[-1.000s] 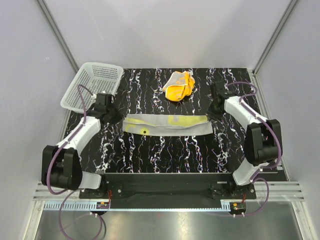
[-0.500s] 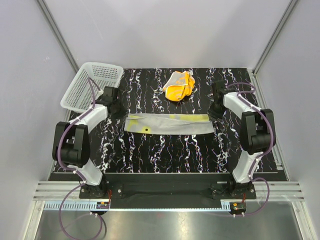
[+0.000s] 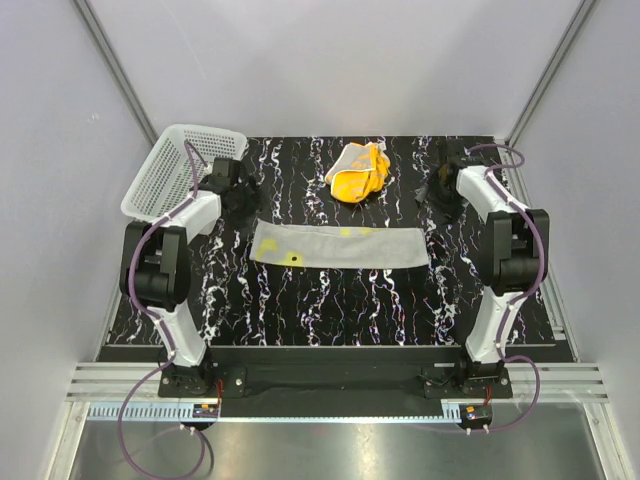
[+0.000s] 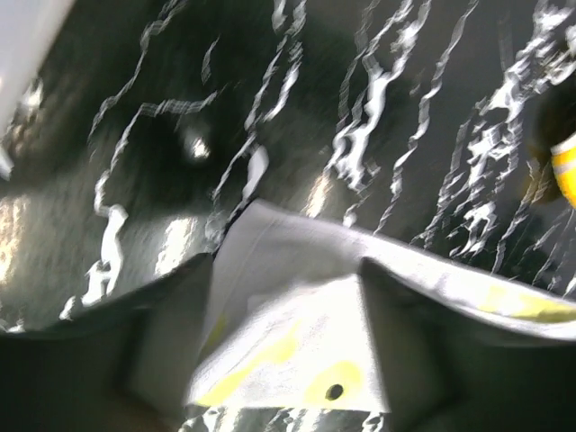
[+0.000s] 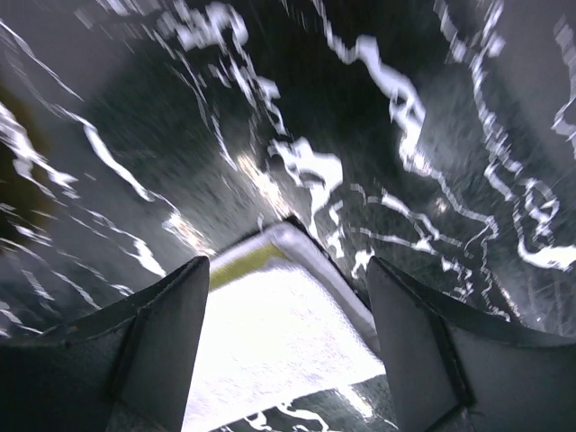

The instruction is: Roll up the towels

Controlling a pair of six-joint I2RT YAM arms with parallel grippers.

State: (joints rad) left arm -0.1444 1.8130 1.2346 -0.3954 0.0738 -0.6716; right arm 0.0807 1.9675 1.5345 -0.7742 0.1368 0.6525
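Note:
A grey-white towel (image 3: 340, 245) with yellow marks lies folded into a long flat strip across the middle of the table. A crumpled yellow towel (image 3: 358, 170) sits behind it. My left gripper (image 3: 240, 200) hovers just beyond the strip's left end, open. In the left wrist view the towel's end (image 4: 297, 351) lies on the table between the spread fingers (image 4: 171, 333), untouched. My right gripper (image 3: 440, 200) hangs off the strip's right end, also open. The towel's corner (image 5: 279, 342) shows below and between its fingers (image 5: 414, 333).
A white mesh basket (image 3: 185, 165) stands at the far left corner, right behind my left arm. The table (image 3: 330, 310) is black with white marbling. The yellow towel's edge (image 4: 565, 171) shows at the right of the left wrist view.
Both grippers have opened and let go of the towel's ends. Both have drawn back toward the far side, and the strip now lies flat.

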